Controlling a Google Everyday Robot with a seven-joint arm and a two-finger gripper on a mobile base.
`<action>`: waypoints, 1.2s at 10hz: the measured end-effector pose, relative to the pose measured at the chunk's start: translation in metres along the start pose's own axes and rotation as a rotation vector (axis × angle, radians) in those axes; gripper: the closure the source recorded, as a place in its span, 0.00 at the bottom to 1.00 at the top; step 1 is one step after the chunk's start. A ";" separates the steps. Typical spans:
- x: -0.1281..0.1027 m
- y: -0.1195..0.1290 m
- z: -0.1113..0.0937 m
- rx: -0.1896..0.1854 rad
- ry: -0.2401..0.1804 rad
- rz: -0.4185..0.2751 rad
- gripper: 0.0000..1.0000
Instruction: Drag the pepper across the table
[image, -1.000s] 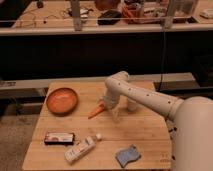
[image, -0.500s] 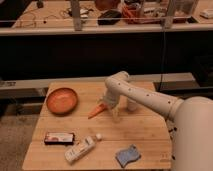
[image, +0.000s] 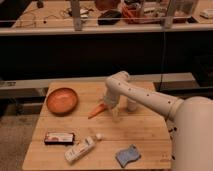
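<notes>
An orange pepper (image: 96, 111), long and pointed, lies on the wooden table (image: 140, 135) near its middle, tip toward the front left. My gripper (image: 107, 104) is down at the pepper's thick right end, at the end of the white arm (image: 145, 97) that reaches in from the right. The gripper hides where it meets the pepper.
An orange bowl (image: 62, 100) sits at the back left. A dark snack packet (image: 59, 138) and a white bottle lying down (image: 81, 149) are at the front left. A blue sponge (image: 128, 155) is at the front. A white cup (image: 131, 104) stands behind the arm.
</notes>
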 end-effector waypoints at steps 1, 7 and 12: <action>0.000 0.000 0.001 0.000 -0.001 0.001 0.20; 0.000 0.000 0.002 -0.001 0.000 0.005 0.20; 0.000 0.000 0.002 0.000 0.000 0.010 0.20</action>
